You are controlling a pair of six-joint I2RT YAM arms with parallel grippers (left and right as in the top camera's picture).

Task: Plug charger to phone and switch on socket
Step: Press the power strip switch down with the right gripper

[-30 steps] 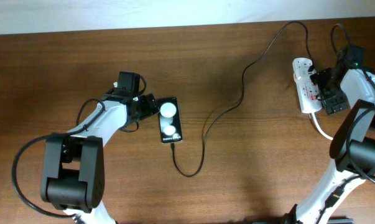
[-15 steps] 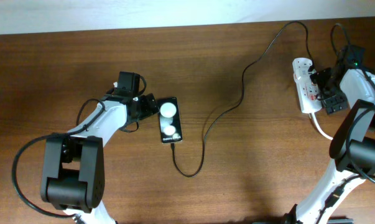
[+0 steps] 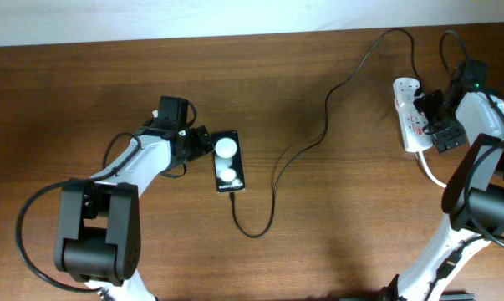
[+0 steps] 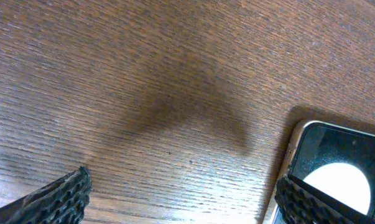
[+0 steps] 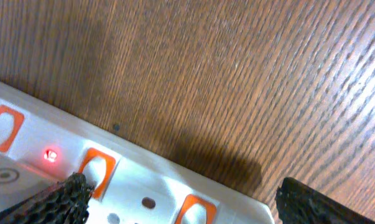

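Observation:
The black phone (image 3: 228, 161) lies flat on the table, its glossy face showing two white round reflections. The thin black charger (image 3: 326, 117) cable meets the phone's near end, loops, and runs up to the white socket (image 3: 410, 117) at the right. My left gripper (image 3: 200, 142) stands open just left of the phone; in the left wrist view the gripper (image 4: 184, 205) has bare wood between its fingers and one finger lies over the phone (image 4: 339, 165) edge. My right gripper (image 3: 436, 121) is open over the socket (image 5: 137, 180), where a small red light (image 5: 50, 154) glows.
A thick white cord (image 3: 433, 171) leaves the socket's near end toward the right arm's base. The table's far edge runs along the top of the overhead view. Orange-framed switches (image 5: 97, 173) line the strip.

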